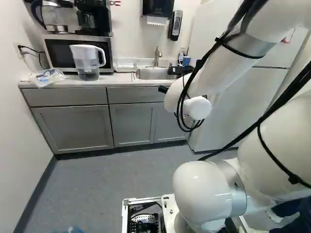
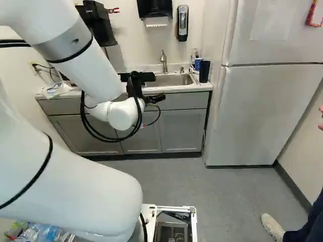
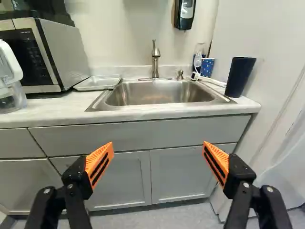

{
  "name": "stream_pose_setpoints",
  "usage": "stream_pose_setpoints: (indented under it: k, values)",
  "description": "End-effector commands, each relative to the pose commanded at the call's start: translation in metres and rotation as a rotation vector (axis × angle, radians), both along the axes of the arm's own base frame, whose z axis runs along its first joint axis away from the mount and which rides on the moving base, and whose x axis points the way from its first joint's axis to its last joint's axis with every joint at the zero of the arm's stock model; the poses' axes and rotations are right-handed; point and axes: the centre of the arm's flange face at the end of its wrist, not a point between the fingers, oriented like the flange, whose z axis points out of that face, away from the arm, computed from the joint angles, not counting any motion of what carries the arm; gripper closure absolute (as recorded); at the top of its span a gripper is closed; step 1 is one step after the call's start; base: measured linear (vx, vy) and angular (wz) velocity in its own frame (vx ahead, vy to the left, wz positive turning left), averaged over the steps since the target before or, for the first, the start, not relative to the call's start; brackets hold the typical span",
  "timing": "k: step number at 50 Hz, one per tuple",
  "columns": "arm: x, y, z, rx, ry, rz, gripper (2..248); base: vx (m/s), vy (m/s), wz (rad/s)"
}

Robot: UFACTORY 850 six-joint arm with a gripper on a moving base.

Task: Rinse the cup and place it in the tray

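The dark blue tumbler (image 3: 239, 77), presumably the cup to rinse, is standing on the countertop (image 3: 47, 107) near its front corner by the refrigerator (image 2: 267, 111), just beside the rim of the sink (image 3: 159, 93). The gripper (image 3: 158, 144) is hanging ahead of the cabinets with its orange-padded fingers spread wide, holding nothing.

Reaching the tumbler seems to be the step in hand. Doing it well is likely to mean lifting above the counter's front edge, swinging toward the refrigerator side, then bringing one pad to either side of the wall at mid-height, keeping the outer finger off the refrigerator. Closing gently is advisable, since the taper could be letting the pads slip, and the blue patterned cup (image 3: 207, 67) is sitting close behind. The faucet (image 3: 156, 59) is rising at the sink's back edge; the white tray (image 3: 97, 82) is lying beyond the sink's opposite side edge.

The tumbler is standing upright, its long axis running vertically, its wider end facing up and its narrower end resting down.
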Motion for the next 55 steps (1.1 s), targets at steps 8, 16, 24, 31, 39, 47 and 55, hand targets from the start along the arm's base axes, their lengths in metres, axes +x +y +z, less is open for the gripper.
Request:
stream_pose_setpoints:
  k: [8,16,24,31,39,47,55]
  values:
    - [0.007,0.000,0.008,0.000,-0.012,0.000,3,0.000,0.000,0.000]
    - [0.013,0.000,0.016,-0.001,-0.023,0.001,3,0.000,0.000,0.000]
    - [0.020,0.000,0.024,-0.001,-0.034,0.001,3,0.000,0.000,0.000]
    - [0.026,0.000,0.031,-0.002,-0.043,0.002,3,0.000,0.000,0.000]
    - [0.032,0.000,0.039,-0.002,-0.054,0.002,3,0.000,0.000,0.000]
    - [0.038,0.000,0.047,-0.002,-0.065,0.003,3,0.000,0.000,0.000]
    - [0.044,0.000,0.055,-0.003,-0.076,0.003,3,0.000,0.000,0.000]
